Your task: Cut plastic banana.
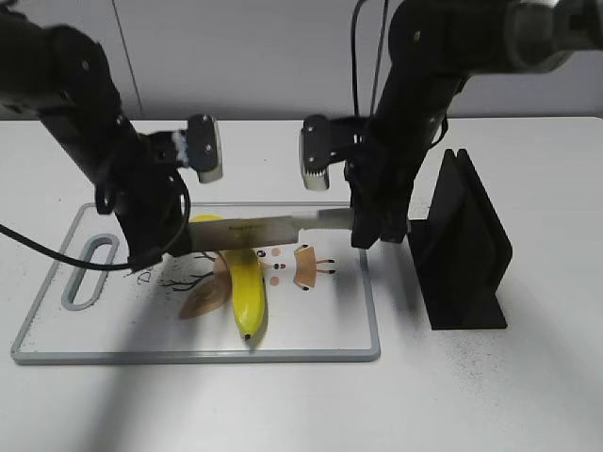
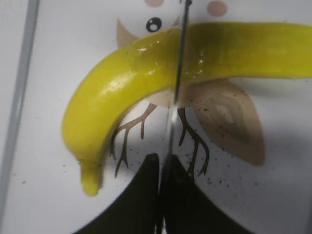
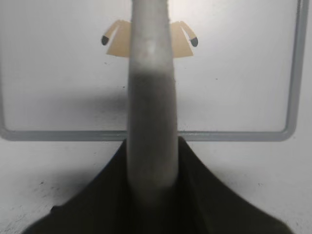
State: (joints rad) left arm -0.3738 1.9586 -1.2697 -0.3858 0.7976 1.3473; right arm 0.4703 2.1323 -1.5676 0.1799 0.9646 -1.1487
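Observation:
The glossy yellow plastic banana [image 1: 247, 292] lies curved on the white cutting board [image 1: 57, 330]. A steel knife [image 1: 254, 231] is held level across the banana's far half. My left gripper [image 1: 174, 240] is shut on the blade's tip end. My right gripper [image 1: 363, 231] is shut on the knife's handle. In the left wrist view the thin blade [image 2: 178, 73] crosses the banana [image 2: 122, 83] near its middle and runs back between the shut fingers [image 2: 163, 165]. How deep it sits I cannot tell. The right wrist view shows the grey handle [image 3: 150, 97] clamped between the fingers [image 3: 151, 180].
A black knife block [image 1: 466, 245] stands on the table right of the board, close to my right arm. Tan deer drawings [image 1: 306, 268] are printed on the board, and they also show in the left wrist view [image 2: 229, 122]. The board's grey rim [image 3: 234, 135] runs below the handle.

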